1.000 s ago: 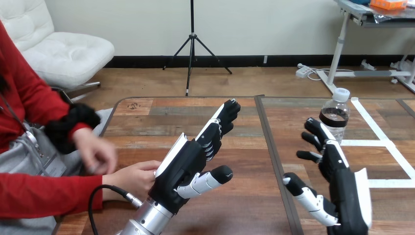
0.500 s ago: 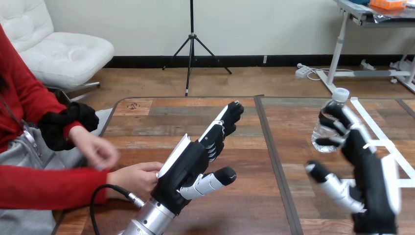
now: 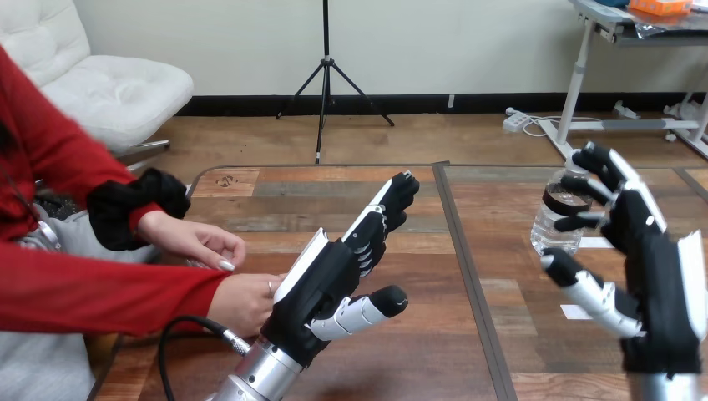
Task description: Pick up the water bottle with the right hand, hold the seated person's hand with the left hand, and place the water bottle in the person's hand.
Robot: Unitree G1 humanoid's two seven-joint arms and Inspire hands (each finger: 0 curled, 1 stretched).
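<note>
**Bottle stands just left of the open right hand**

Above the wooden table [image 3: 467, 351], the left hand [image 3: 321, 288] is held open with fingers straight, against the person's hand [image 3: 246, 301] at the view's left (no clasp that I can see). The right hand [image 3: 659, 276] is raised and spread wide, holding nothing. A second ago it sat lower, short of the bottle. The water bottle [image 3: 555, 230] stands upright just to its left, far nearer this hand.

Pale wall [image 3: 467, 42] and black baseboard [image 3: 476, 102] stand behind a wood floor [image 3: 434, 138], white chair [image 3: 108, 92] and black tripod [image 3: 326, 60].
</note>
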